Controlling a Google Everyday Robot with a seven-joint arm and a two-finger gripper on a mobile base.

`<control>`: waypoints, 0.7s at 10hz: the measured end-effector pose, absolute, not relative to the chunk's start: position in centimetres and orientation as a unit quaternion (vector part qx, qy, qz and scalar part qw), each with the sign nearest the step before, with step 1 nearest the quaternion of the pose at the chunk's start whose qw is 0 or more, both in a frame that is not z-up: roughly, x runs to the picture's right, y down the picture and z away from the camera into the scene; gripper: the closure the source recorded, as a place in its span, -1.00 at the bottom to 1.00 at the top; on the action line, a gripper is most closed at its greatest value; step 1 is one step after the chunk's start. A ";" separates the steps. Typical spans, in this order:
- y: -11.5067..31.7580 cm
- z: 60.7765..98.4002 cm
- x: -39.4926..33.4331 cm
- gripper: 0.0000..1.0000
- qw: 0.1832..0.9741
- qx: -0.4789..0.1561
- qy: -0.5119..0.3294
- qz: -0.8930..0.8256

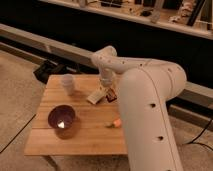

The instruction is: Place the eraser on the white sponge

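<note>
**Eraser held beside the sponge**

The gripper (pixel 107 91) is clamped on the eraser (pixel 111 95), just right of the sponge (pixel 94 97) on the table (pixel 85 142). 1 cup (pixel 68 84) stands left of the sponge. 1 bowl (pixel 61 119) and 1 carrot (pixel 116 123) sit in front of it.
</note>
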State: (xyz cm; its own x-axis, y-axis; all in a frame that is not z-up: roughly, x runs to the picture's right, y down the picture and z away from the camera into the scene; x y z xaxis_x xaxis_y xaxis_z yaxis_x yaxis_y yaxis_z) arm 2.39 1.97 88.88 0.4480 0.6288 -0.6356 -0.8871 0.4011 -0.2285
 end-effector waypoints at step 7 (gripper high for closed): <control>2.5 90.5 -1.2 1.00 0.817 -0.299 0.214 0.445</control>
